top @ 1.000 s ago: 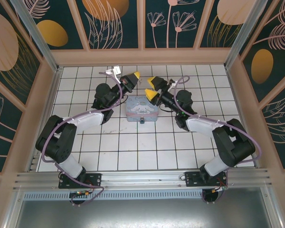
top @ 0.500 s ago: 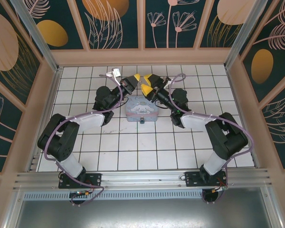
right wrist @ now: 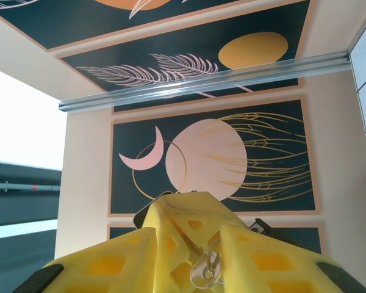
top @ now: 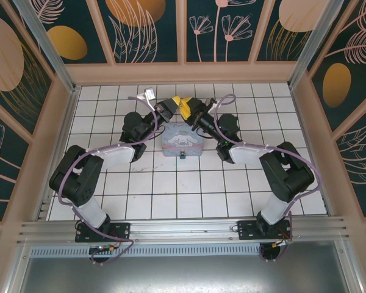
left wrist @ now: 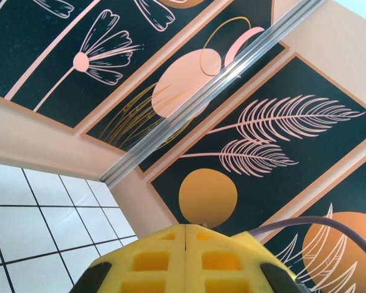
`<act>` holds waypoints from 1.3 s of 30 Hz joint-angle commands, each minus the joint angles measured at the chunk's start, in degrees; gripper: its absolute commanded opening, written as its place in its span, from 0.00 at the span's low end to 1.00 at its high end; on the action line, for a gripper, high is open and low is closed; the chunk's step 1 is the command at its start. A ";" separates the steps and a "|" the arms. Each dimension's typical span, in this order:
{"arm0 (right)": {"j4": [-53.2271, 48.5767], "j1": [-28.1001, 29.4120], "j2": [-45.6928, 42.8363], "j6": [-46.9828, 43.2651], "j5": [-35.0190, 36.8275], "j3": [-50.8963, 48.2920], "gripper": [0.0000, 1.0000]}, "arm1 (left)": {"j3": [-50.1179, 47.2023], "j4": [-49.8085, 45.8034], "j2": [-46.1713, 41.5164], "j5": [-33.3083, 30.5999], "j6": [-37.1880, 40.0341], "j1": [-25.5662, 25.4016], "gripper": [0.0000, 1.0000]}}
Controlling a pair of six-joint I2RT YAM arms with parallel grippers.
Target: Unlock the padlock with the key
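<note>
Right tool [top: 187, 110] narrowed, moved in, meeting shut left tool [top: 176, 99].

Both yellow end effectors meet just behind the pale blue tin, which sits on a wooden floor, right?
Not wood: the top external view shows a white tiled floor. The left end effector and right end effector do meet just behind the pale blue tin.

Tin box [top: 182, 141] at mid-worktop [top: 171, 195]. At its near edge, possibly the padlock [top: 183, 155], too small to confirm. Behind the box, left gripper [top: 176, 101] and right gripper [top: 186, 110] tip to tip.
</note>
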 commanded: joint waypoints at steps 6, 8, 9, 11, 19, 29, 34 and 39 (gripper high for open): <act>4.52 0.31 1.99 0.22 0.84 2.20 0.12 | -0.85 4.51 0.60 1.00 -0.99 0.28 0.00; 4.94 0.36 2.40 0.35 0.71 2.41 0.06 | -0.90 4.61 0.65 1.02 -1.13 0.26 0.00; 5.00 0.36 2.57 0.42 0.53 2.63 0.02 | -1.02 4.61 0.59 1.01 -1.13 0.28 0.00; 5.13 0.32 2.79 0.39 0.24 2.82 0.00 | -1.00 4.61 0.65 1.10 -1.21 0.24 0.00; 5.58 0.35 2.78 0.45 0.46 2.60 0.00 | -0.75 5.09 0.60 1.30 -1.89 0.23 0.00; 0.67 -0.19 -3.18 -3.00 1.43 -3.05 0.51 | -0.43 3.87 0.45 -0.10 -1.14 0.32 0.00; -5.95 0.40 -9.11 -5.99 2.63 -5.98 0.68 | -0.18 3.91 0.61 -0.13 -1.14 0.32 0.00; -4.78 2.19 -10.16 -4.58 4.51 -6.05 0.69 | 0.21 4.17 0.63 -0.22 -1.47 0.31 0.00</act>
